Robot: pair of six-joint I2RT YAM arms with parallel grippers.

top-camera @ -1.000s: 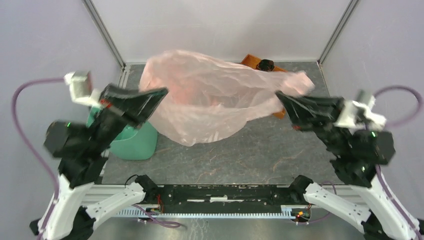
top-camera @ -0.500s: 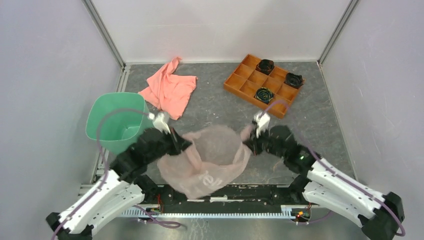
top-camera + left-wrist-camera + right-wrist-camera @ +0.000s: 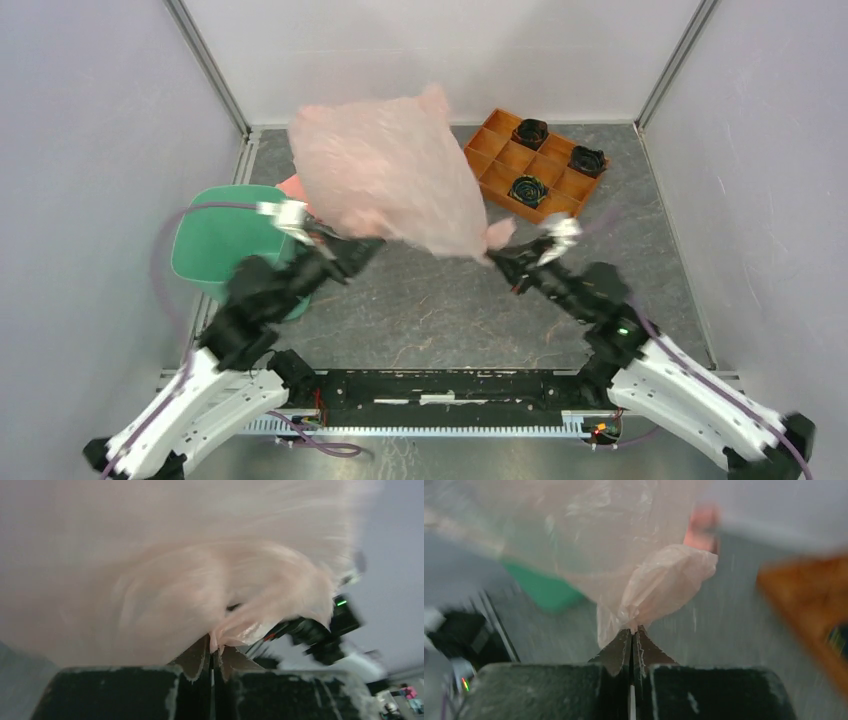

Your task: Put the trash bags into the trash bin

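From the top camera we are seeing the trash bag (image 3: 385, 175) puffed up in the air over the back middle of the table (image 3: 430, 300), spread between the two arms. The left gripper (image 3: 368, 246) is pinching its lower left edge, and the right gripper (image 3: 500, 258) is pinching a bunched corner at its lower right. The trash bin (image 3: 215, 240) is standing upright at the table's left edge, just beside the left arm; the bag is hanging to the right of it, not inside. Only this view is giving us most of the orange tray (image 3: 530, 170) at the back right, with dark items in three compartments, and a sliver of salmon cloth (image 3: 291, 186) peeping out under the bag's left side.

At the left wrist we are looking along the left gripper (image 3: 213, 655): its jaws are pressed together on a thin twist of film. The trash bag (image 3: 175, 580) is filling most of the frame as a pale pink, see-through smear. This camera alone is showing the right arm (image 3: 320, 635) from across.

At the right wrist, the right gripper (image 3: 631, 647) is clamping a puckered corner with its jaws closed tight. Here the trash bag (image 3: 659, 580) is showing its crinkles most sharply. Behind it, the trash bin (image 3: 544, 590) and the orange tray (image 3: 809, 600) are appearing as blurs.
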